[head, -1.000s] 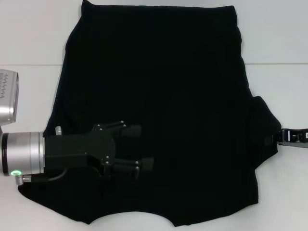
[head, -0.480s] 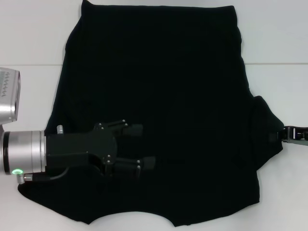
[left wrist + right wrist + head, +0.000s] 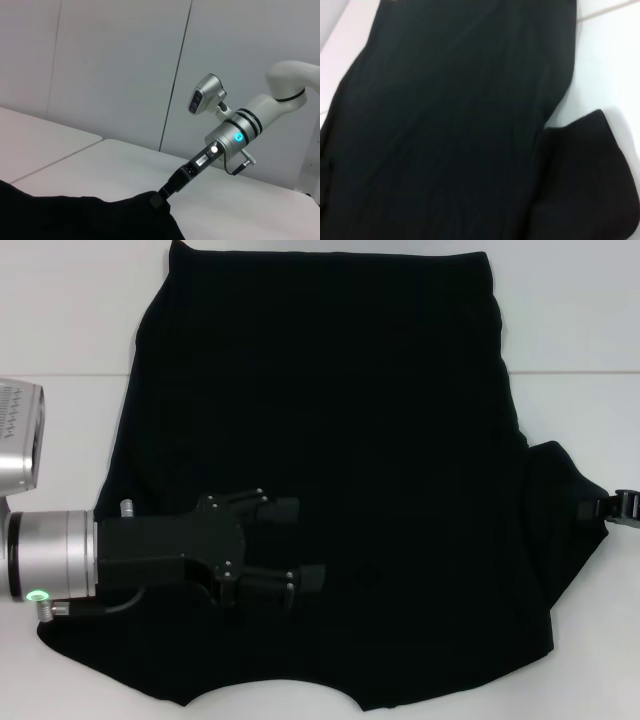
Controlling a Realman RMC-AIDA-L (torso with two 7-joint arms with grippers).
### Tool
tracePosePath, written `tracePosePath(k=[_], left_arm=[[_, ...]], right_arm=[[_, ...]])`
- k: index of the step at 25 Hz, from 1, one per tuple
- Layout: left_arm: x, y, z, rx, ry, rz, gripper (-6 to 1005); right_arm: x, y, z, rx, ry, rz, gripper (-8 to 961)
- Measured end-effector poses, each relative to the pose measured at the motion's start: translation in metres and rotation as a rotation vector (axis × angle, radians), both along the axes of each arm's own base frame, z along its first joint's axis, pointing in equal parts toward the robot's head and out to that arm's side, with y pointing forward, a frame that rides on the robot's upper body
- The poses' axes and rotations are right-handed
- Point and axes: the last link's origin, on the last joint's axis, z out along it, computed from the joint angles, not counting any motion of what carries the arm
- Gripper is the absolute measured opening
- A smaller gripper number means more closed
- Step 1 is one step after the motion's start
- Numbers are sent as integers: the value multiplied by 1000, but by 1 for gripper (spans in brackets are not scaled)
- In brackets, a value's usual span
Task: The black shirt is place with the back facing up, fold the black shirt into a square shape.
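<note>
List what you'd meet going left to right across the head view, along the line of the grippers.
Left arm's silver wrist → left gripper, open over the black shirt → shirt's right sleeve → right gripper at the sleeve's edge.

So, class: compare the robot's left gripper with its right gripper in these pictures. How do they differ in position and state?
The left gripper lies over the black shirt, well inside its left half; the right gripper sits at the shirt's right sleeve edge. The left gripper's fingers are spread open with nothing between them; the right gripper is shut on the sleeve, as the left wrist view shows. Both are black.
</note>
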Motion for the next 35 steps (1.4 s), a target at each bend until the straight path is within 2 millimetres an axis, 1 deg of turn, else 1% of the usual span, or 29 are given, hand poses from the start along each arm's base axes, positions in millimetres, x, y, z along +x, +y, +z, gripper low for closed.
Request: tracePosePath(k=[13, 22, 28, 32, 35], left_arm=[[0, -1, 0, -5, -5, 0, 950], [0, -2, -1, -11, -7, 1, 950], [1, -2, -1, -14, -9, 1, 950], [1, -2, -1, -14, -9, 1, 950], [1, -2, -1, -14, -8, 1, 950]], right_arm=[[1, 2, 5, 26, -3, 13, 12], [4, 4, 11, 77, -12, 35, 13], [3, 7, 8, 84, -24, 48, 12], [0, 7, 3, 78, -13, 54, 13], [-3, 7, 2, 76, 4, 60, 13]])
